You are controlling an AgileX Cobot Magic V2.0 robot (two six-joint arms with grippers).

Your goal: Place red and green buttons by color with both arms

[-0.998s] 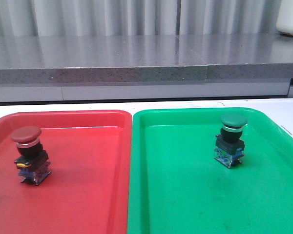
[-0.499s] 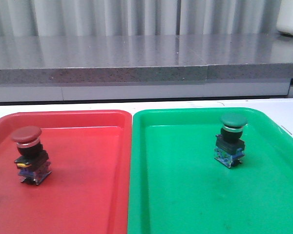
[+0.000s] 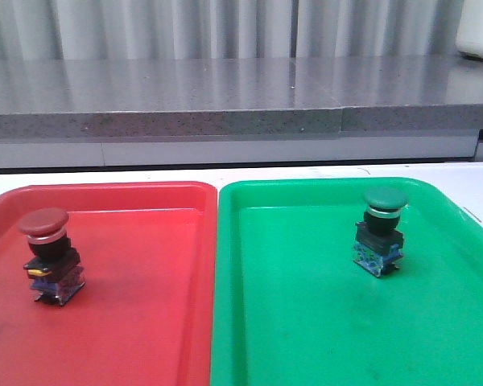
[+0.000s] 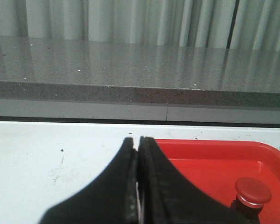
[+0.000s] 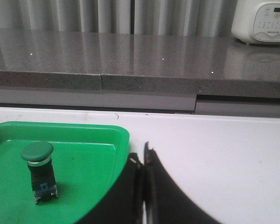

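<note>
low front view, wrist views flanking trays (image 3: 216, 241)

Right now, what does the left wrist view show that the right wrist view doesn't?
Only the left wrist view shows the left gripper, jaws shut on nothing, the red button standing upright, and the red tray it stands in. Only the right wrist view shows the right gripper, also shut and empty, the green button upright in the green tray, and a white appliance on the counter. Both share the white table, the grey counter and the curtain behind it.
</note>
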